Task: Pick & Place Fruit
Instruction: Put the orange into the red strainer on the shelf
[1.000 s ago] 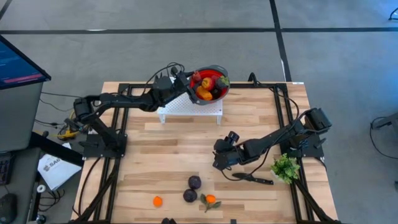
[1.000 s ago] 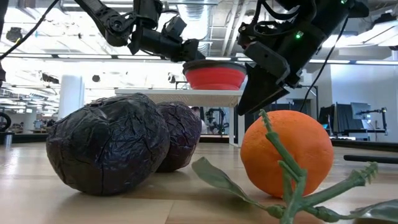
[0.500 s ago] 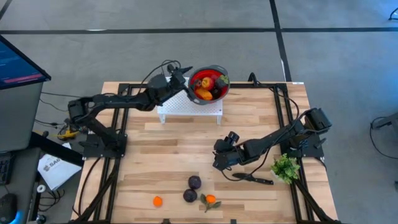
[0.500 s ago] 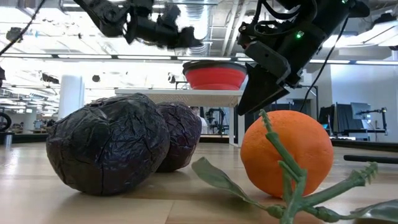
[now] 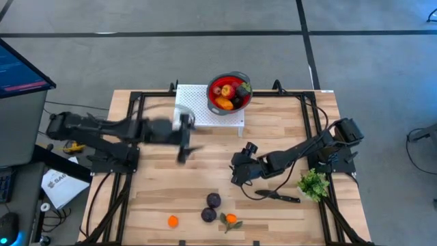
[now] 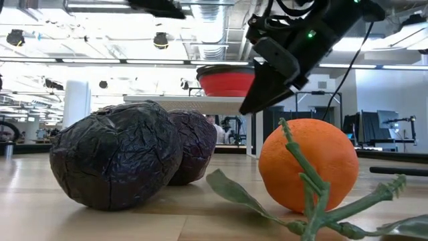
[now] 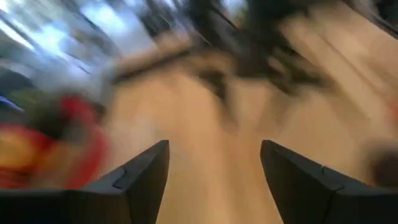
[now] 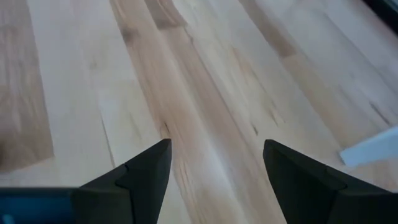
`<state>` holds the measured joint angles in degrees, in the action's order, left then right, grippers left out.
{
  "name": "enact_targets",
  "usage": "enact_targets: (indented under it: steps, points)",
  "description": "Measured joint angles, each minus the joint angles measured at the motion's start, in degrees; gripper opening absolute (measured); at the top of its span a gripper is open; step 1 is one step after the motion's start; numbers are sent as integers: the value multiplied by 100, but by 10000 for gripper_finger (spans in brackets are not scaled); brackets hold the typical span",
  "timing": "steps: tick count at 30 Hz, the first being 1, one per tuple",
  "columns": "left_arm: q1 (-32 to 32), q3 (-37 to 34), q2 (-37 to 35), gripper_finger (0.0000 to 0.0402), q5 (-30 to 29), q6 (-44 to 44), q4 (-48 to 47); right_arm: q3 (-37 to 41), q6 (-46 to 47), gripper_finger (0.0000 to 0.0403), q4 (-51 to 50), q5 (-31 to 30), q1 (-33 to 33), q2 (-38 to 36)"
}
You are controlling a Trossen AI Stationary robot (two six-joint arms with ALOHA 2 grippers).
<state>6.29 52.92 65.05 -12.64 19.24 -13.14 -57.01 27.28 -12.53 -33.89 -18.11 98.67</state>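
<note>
Two dark purple fruits (image 5: 211, 207), a leafed orange (image 5: 231, 219) and a small orange (image 5: 173, 221) are located at the tabletop (image 5: 164, 178) near edge. Further fruit is contained in the red bowl (image 5: 229, 92) on the white stand (image 5: 205, 113). The left gripper (image 5: 184, 142) and right gripper (image 5: 237, 174) are held part open, empty, over bare wood.

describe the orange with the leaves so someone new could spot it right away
Start at the wooden table and go to its near edge, opposite the red bowl. Four fruits lie there; the leafy orange is the rightmost, beside two dark purple fruits. Only it has green leaves attached; the other small orange is bare.
</note>
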Motion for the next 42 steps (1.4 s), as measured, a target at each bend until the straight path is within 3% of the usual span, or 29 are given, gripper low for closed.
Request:
enact_targets:
  steps: [3,6,14,18,23,29,36,42]
  points:
    - [1000,-24,42,243,-325,-657,-885,0,-232,249,205,-1,35,-1]
    - [1917,-121,154,250,-361,-1631,-1150,0,-380,249,327,0,72,-2]
    - [3739,-512,826,297,-390,-4562,-1028,-1,-643,249,653,-2,87,-2]
    - [4395,-664,1511,309,-390,-5237,-408,-2,-694,249,816,0,102,-4]
    - [4739,-687,2409,305,-397,-5254,228,-2,-692,249,860,-2,102,-4]
    - [4723,-687,3072,295,-572,-5427,322,-2,-687,249,861,49,88,-4]
    - [4720,-687,3253,275,-591,-5427,367,-2,-681,249,860,92,89,-4]
    - [4676,-687,3252,222,-586,-5428,388,-2,-672,249,858,92,89,-4]
